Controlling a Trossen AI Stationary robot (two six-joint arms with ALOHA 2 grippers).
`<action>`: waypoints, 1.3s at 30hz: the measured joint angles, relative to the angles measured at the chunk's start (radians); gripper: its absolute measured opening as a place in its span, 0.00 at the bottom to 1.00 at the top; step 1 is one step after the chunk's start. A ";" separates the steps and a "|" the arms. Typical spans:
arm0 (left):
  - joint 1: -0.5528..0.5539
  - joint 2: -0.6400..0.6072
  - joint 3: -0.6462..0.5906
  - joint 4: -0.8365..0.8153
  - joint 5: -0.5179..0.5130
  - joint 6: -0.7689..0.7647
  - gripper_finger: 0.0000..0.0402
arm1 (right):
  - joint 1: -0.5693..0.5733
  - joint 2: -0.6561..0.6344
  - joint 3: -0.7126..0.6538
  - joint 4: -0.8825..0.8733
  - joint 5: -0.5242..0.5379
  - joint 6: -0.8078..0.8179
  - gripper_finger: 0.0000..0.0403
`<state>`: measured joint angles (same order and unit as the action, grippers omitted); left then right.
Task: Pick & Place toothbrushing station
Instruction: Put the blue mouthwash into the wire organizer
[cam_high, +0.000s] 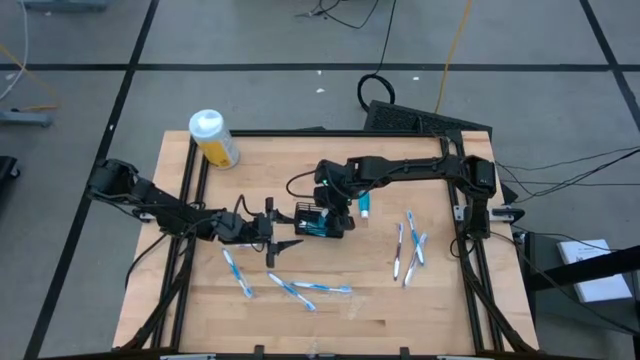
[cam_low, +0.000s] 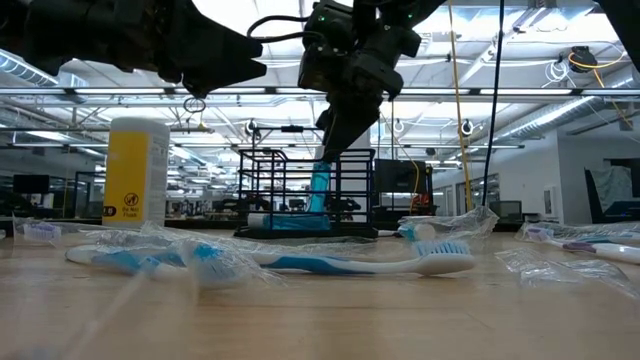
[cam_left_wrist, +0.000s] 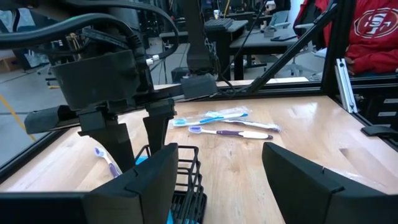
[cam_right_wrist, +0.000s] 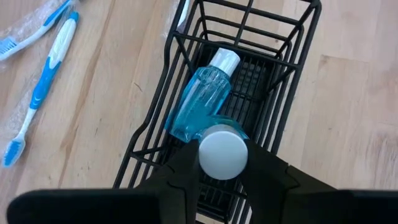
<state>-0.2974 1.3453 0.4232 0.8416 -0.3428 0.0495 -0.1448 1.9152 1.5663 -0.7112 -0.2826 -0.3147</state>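
Note:
The black wire basket (cam_high: 318, 222) stands on the wooden table near its middle. One teal bottle (cam_right_wrist: 205, 99) lies in the basket. My right gripper (cam_high: 335, 205) stands above the basket, shut on a second teal bottle (cam_low: 320, 195) with a white cap. My left gripper (cam_high: 278, 235) is open just left of the basket (cam_left_wrist: 189, 177) and holds nothing. Another teal tube (cam_high: 366, 207) lies on the table right of the basket. Wrapped white-and-blue toothbrushes lie on the table at the near left (cam_high: 292, 290) and at the right (cam_high: 410, 245). My right gripper pinches the teal bottle between its two fingers (cam_right_wrist: 183, 168), at the neck just under the white cap (cam_right_wrist: 222, 152). The fingers come from above, pointing down. The bottle stands upright, its lower part (cam_low: 320, 205) inside the basket's walls.
A yellow bottle (cam_high: 213, 138) with a white cap stands at the table's far left. Black frame rails (cam_high: 470, 235) run along the table's edges. A person in a red shirt (cam_left_wrist: 367, 31) stands beyond the table. Bare wood lies toward the near edge.

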 joint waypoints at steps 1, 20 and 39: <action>0.000 0.000 0.000 0.001 0.000 0.000 0.60 | 0.000 0.000 0.000 -0.006 0.000 -0.011 0.22; 0.000 0.000 0.000 0.001 0.000 -0.001 0.60 | -0.003 0.002 -0.001 -0.022 -0.032 -0.156 0.22; 0.000 0.000 0.000 -0.003 0.000 0.005 0.60 | 0.007 0.060 0.107 -0.147 0.070 -0.282 0.22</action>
<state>-0.2970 1.3453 0.4236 0.8386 -0.3431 0.0547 -0.1379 1.9749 1.6730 -0.8585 -0.2131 -0.5963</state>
